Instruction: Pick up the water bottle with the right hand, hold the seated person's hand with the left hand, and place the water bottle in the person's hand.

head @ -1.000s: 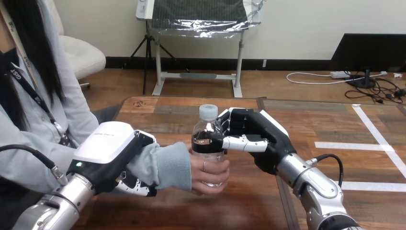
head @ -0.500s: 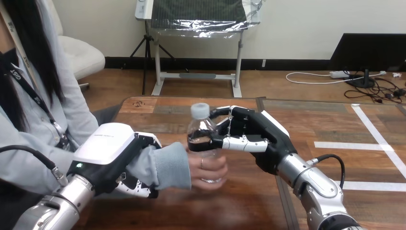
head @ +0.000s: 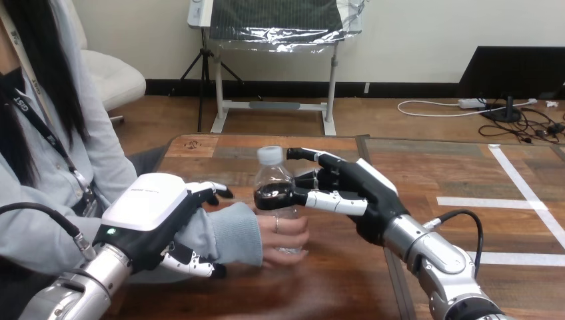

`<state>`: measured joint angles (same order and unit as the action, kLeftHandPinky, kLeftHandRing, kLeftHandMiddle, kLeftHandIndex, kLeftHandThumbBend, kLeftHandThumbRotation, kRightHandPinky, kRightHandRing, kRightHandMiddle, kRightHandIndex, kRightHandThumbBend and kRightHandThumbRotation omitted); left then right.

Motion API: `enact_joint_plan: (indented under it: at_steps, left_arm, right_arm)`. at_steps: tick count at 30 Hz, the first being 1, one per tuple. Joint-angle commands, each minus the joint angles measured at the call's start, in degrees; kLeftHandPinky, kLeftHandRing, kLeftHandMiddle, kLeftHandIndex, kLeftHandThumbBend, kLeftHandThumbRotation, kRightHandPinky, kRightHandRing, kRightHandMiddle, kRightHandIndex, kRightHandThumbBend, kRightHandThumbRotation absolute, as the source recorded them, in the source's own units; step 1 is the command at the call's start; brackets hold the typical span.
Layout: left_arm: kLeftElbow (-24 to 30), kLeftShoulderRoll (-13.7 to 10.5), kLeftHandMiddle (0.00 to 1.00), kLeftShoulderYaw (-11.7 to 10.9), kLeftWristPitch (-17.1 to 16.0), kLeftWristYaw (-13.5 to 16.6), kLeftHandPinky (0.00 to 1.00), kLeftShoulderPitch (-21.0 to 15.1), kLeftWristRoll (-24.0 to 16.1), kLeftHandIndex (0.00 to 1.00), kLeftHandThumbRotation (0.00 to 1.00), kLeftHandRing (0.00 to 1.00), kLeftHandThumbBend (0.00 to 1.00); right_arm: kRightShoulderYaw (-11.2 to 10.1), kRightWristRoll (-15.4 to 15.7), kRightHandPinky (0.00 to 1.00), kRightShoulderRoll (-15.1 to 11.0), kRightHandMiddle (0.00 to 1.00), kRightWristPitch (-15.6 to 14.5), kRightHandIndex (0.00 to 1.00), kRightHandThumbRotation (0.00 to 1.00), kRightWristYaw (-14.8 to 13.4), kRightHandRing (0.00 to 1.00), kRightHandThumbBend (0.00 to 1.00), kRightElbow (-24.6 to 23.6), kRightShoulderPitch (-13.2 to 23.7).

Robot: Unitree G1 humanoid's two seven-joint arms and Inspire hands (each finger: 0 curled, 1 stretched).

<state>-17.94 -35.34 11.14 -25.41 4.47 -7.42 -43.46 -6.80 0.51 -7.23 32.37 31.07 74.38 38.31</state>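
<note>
A clear water bottle (head: pixel 272 183) with a white cap and dark label stands upright at mid-table. The person's hand (head: pixel 288 233) is wrapped round its lower half. My right hand (head: pixel 353 190) is just right of the bottle, its fingers (head: pixel 305 155) stretched out and off the bottle. Its thumb tip touches the label's right side. My left hand (head: pixel 150 210) sits at the person's grey-sleeved forearm (head: pixel 226 230). Its fingers (head: pixel 214 190) reach straight over the sleeve, and its thumb lies under it, spread wide.
The wooden table (head: pixel 333 287) has white tape lines (head: pixel 526 190) on its right part. The person sits at the view's left, with the forearm lying across the table's left half.
My right hand's fingers have straightened off the bottle. The person's hand has drawn the bottle a little to the left. My left hand's fingers have lifted from the sleeve and spread.
</note>
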Motion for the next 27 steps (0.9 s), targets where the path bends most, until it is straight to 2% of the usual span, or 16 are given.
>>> enact_joint_plan:
  at_steps: [1, 13, 24, 27]
  left_arm:
    - [0.91, -0.04, 0.86, 0.35, 0.32, 1.41, 0.79, -3.04, -0.44, 0.89, 0.39, 0.83, 1.00]
    - [1.24, -0.08, 0.96, 0.66, 0.98, 1.92, 0.85, -2.14, -1.43, 0.97, 0.53, 0.93, 1.00]
    - [-0.43, 0.62, 1.00, 0.88, -0.24, 3.93, 0.89, -1.22, -0.82, 1.00, 0.56, 0.98, 1.00]
    - [0.25, 0.55, 1.00, 1.15, 0.54, 4.02, 0.91, -0.70, -1.38, 1.00, 0.58, 0.99, 1.00]
  right_arm:
    - [1.09, 1.00, 0.89, -0.11, 0.90, 2.10, 0.97, 0.62, -1.02, 0.91, 1.00, -1.87, 3.56]
    - [0.31, 0.40, 0.95, -0.53, 0.96, 1.27, 1.00, 0.75, -0.42, 0.98, 1.00, -1.66, 3.50]
    - [0.50, 1.32, 0.95, -1.32, 0.96, 1.86, 1.00, 0.81, -2.67, 0.97, 1.00, -1.67, 3.06]
    - [0.34, 1.12, 0.94, -1.50, 0.96, 2.15, 1.00, 0.81, -2.39, 0.97, 1.00, -1.63, 2.94]
